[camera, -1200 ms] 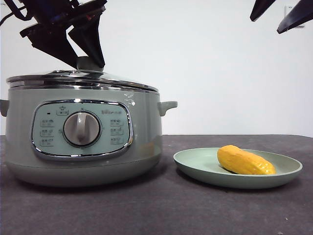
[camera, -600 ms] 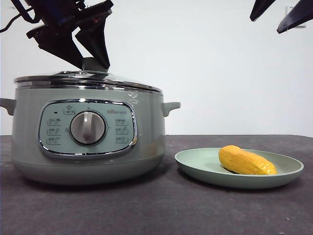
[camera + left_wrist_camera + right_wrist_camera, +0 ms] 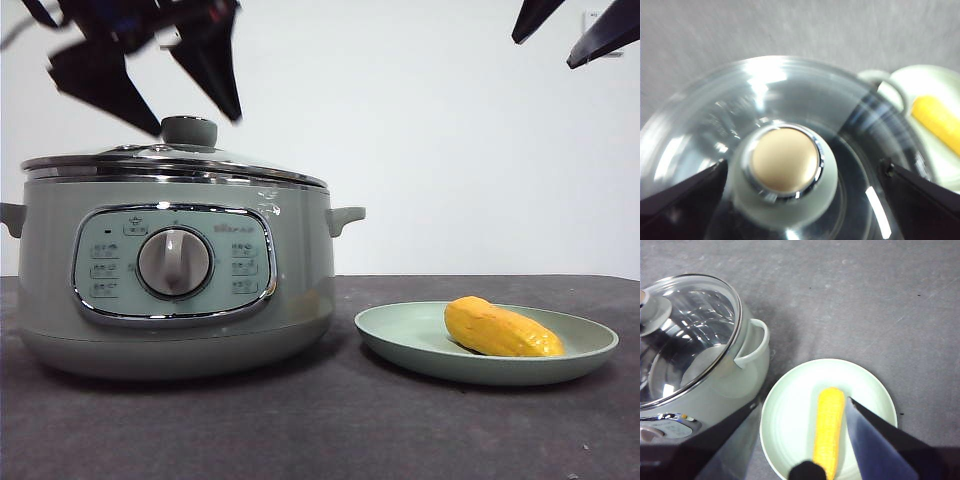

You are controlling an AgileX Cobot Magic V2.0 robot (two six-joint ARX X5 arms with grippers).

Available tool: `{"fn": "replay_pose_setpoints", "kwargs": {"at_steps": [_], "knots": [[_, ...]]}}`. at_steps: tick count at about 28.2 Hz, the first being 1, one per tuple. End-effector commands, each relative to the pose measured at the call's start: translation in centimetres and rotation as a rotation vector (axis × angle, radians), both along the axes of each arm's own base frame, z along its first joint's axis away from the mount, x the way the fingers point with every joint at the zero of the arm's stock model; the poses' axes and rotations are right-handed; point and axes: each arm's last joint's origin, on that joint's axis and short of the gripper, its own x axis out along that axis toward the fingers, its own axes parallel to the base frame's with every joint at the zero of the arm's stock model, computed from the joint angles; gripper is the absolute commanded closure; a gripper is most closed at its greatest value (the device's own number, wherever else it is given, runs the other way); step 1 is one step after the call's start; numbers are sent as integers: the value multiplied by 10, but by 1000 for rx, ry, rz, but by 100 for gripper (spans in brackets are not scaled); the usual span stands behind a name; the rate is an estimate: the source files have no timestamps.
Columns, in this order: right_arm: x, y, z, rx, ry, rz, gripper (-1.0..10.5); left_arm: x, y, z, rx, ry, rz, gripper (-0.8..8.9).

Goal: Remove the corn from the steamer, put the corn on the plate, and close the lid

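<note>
The sage-green steamer stands at the left with the glass lid sitting closed on it. My left gripper hovers just above the lid, blurred by motion. Its jaws are open, one on each side of the grey-green knob, apart from it. The left wrist view shows the knob between the spread jaws of that gripper. The yellow corn lies on the pale-green plate at the right. My right gripper waits open, high above the plate and the corn.
The dark grey table runs in front of the steamer and plate. The steamer's side handle sticks out toward the plate, leaving a small gap between them. A plain white wall stands behind.
My left gripper has opened, let go of the lid's knob and risen slightly. The steamer shifted a little sideways and settled. The corn, plate and right arm have not moved.
</note>
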Motion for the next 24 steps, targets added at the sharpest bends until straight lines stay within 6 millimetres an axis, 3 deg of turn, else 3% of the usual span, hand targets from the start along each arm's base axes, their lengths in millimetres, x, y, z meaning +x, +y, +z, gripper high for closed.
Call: {"fn": "replay_pose_setpoints", "kwargs": {"at_steps": [1, 3, 5, 6, 8, 12, 16, 21, 24], "knots": [[0, 0, -2, 4, 4, -2, 666, -24, 12, 23, -45, -68, -2, 315], [0, 0, -2, 3, 4, -2, 667, -50, 26, 44, -82, -123, 3, 375], [0, 0, -2, -5, -1, 4, 703, -76, 40, 58, -101, -163, 2, 677], [0, 0, -2, -17, -7, 13, 814, -88, 46, 63, -95, -184, -8, 835], [0, 0, -2, -47, -21, 30, 962, -105, 56, 68, -68, -215, 9, 822], [-5, -4, 0, -101, -76, 6, 962, -122, 68, 57, -37, -270, 83, 822], [-18, -10, -3, -65, -181, -11, 962, -136, 77, 25, -53, -334, 127, 822], [-43, -21, -22, 18, -352, -25, 962, -150, 85, -17, -85, -410, 146, 822], [-54, -26, -25, 66, -388, -41, 955, -152, 87, -28, -68, -375, 185, 822]]}}
